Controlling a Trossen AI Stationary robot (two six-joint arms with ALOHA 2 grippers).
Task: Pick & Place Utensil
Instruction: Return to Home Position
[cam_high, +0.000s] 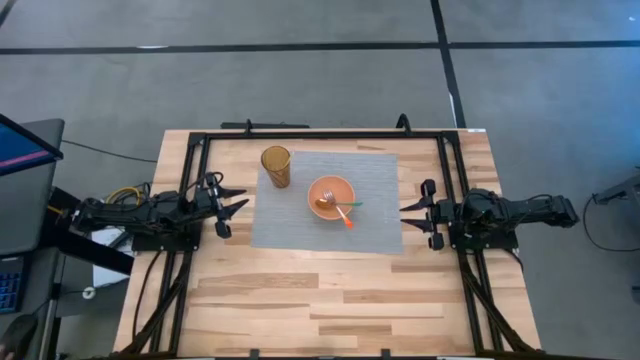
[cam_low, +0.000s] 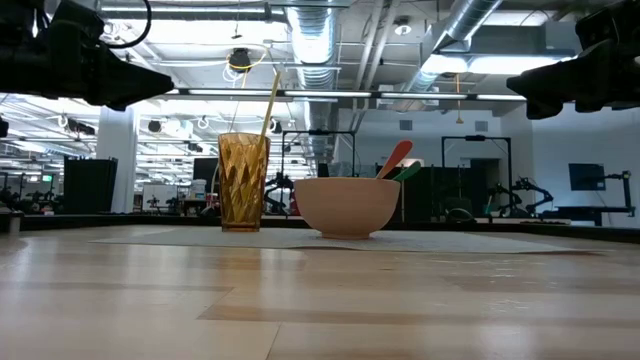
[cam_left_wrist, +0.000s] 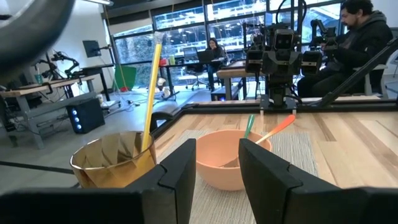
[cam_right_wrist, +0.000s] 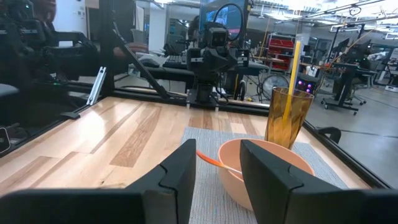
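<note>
Left gripper (cam_high: 238, 199), fingers parted and nothing held, is shown raised off the table (cam_high: 300, 300) just beyond the left edge of the mat (cam_high: 290, 228). The right gripper (cam_high: 408, 216), likewise parted and empty, is set just beyond the right edge, facing it. On the mat the bowl (cam_high: 314, 185) is seen near the centre, with the spoon (cam_high: 356, 204) and an orange utensil (cam_high: 346, 220) lying in it, both handles projecting over the rim toward the right arm. The cup (cam_high: 276, 167) is placed upright near the bowl but apart from it, toward the mat's far left corner, and the straw (cam_low: 271, 100) is leaned in it, rising well above the rim. Placement is judged complete; only the retreat of the arms is left. The chief hazard is judged to lie with the left arm: were it swung across the mat corner rather than drawn straight back, the straw or the tall cup could be clipped and toppled. The projecting handles could likewise be caught by the right fingers, and the bowl dragged or the utensils flicked out.
</note>
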